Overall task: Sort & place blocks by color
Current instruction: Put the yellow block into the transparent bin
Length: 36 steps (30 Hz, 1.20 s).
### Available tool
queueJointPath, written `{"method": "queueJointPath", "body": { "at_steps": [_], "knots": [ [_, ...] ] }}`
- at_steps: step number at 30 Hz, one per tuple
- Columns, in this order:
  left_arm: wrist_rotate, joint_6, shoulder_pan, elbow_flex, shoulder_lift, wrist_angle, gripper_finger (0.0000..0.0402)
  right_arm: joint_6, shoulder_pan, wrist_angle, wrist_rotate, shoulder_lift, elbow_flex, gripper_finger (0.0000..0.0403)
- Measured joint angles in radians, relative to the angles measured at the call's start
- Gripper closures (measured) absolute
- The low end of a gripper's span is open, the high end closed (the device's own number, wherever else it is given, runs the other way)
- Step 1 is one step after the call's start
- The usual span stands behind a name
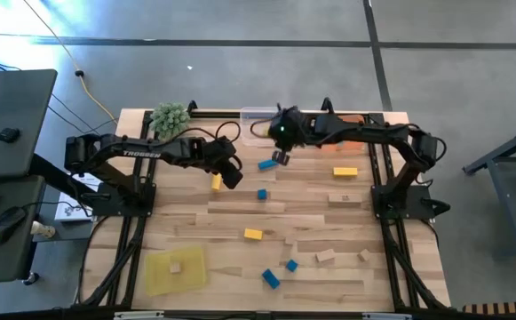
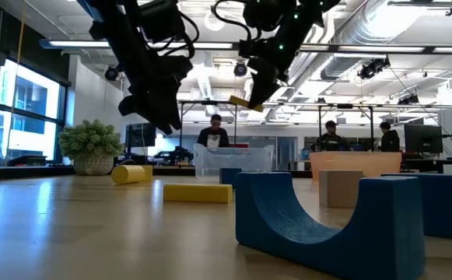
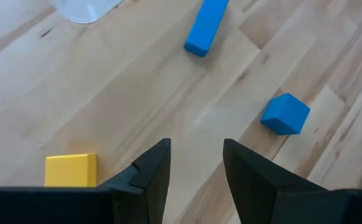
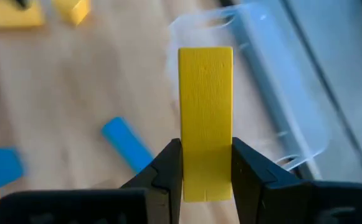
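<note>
Where overhead hides it, yellow bar [image 4: 205, 118] gripped

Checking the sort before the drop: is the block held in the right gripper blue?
No: the right wrist view shows the right gripper shut on a flat yellow block, held above the table near the clear tray.

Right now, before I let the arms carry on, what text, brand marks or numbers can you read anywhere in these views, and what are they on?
"TROSSEN": white lettering along the dark left arm, seen from above.
The yellow wooden bar held in the right gripper: no print.
The blue wooden blocks: no print.
Screens in the room behind the table: too small to read.
</note>
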Motion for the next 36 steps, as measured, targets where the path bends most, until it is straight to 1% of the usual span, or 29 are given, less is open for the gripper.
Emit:
{"method": "queueJointPath", "body": {
  "at_steps": [8, 13, 19, 26, 36],
  "knots": [
    [-0.007, 0.0, 0.038, 0.0, 0.0, 0.0, 0.0266, -0.005, -0.133, 0.195, -0.012, 0.0, 0.0, 0.0325],
    [-0.033, 0.0, 0.053, 0.0, 0.0, 0.0, 0.0266, 0.02, -0.201, 0.277, -0.022, 0.01, 0.0, 0.0325],
    [-0.056, 0.0, 0.056, 0.0, 0.0, 0.004, 0.0266, 0.022, -0.248, 0.281, -0.083, 0.089, 0.0, 0.0325],
    [-0.056, 0.022, 0.056, 0.0, 0.0, 0.004, 0.0266, 0.02, -0.253, 0.264, -0.152, 0.167, 0.0, 0.0325],
    [-0.056, 0.009, 0.056, 0.0, 0.0, 0.005, 0.0266, 0.034, -0.253, 0.249, -0.197, 0.23, 0.0, 0.0325]
  ]
}}
